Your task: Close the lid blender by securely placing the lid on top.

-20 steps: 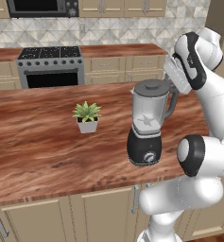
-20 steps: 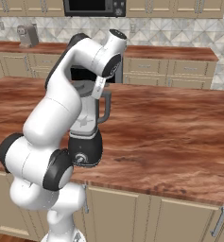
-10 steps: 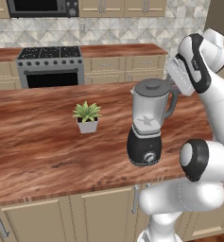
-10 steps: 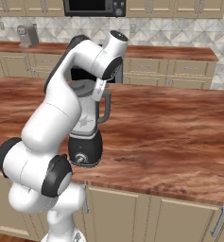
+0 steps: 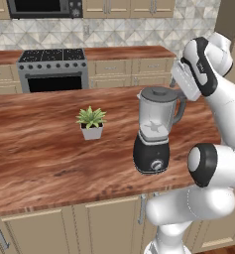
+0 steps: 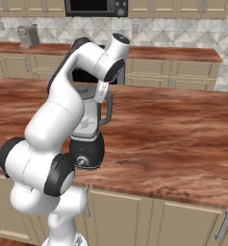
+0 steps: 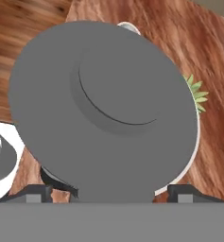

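Observation:
The blender (image 5: 152, 136) stands on the wooden island, a black base with a silver dial under a clear greyish jar with a dark handle. The dark grey lid (image 5: 158, 92) lies flat on the jar's mouth. In the hand view the lid (image 7: 104, 104) is seen from close above, with its raised centre knob facing the camera. My gripper (image 7: 111, 193) is open just above it; the fingertips (image 7: 38, 191) stand wide apart on either side of the lid's tab. In the right base view my arm covers part of the blender (image 6: 86, 149).
A small white potted plant (image 5: 91, 122) stands on the island left of the blender. A stove (image 5: 52, 69) and a microwave (image 5: 44, 7) are at the back wall. A coffee machine (image 6: 28, 36) sits on the far counter. The island (image 6: 173, 134) runs bare to the right.
The hand has barely shifted beside the jar's top. The blender and the plant stay where they were; the lid has come down onto the jar.

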Tool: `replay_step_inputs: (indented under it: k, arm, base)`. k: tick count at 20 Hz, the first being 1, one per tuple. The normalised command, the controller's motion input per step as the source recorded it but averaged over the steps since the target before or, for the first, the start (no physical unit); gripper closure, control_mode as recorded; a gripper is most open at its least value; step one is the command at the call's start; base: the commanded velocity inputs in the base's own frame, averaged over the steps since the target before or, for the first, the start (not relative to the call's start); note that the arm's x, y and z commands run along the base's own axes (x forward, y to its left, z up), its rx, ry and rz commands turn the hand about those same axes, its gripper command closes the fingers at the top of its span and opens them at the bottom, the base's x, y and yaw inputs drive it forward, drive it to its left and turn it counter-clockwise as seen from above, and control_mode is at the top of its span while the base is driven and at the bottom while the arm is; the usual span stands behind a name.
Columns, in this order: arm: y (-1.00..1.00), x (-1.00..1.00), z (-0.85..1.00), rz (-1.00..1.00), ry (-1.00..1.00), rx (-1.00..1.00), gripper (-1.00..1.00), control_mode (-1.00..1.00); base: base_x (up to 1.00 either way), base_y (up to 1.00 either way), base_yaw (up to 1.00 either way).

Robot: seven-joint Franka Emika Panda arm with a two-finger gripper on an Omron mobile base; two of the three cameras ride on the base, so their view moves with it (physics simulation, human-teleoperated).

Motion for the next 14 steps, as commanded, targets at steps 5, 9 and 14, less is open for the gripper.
replay_step_inputs:
  k: [5,9,14]
  arm:
    - [0.0,-0.08,0.13,0.05,-0.04,0.0,-1.0,-1.0]
    - [0.11,-0.36,0.22,0.04,-0.03,0.0,-1.0,-1.0]
    - [0.21,-0.59,0.08,0.03,-0.08,0.0,-1.0,-1.0]
  base:
    - [0.0,0.0,0.0]
    - [0.0,0.0,0.0]
    - [0.0,0.0,0.0]
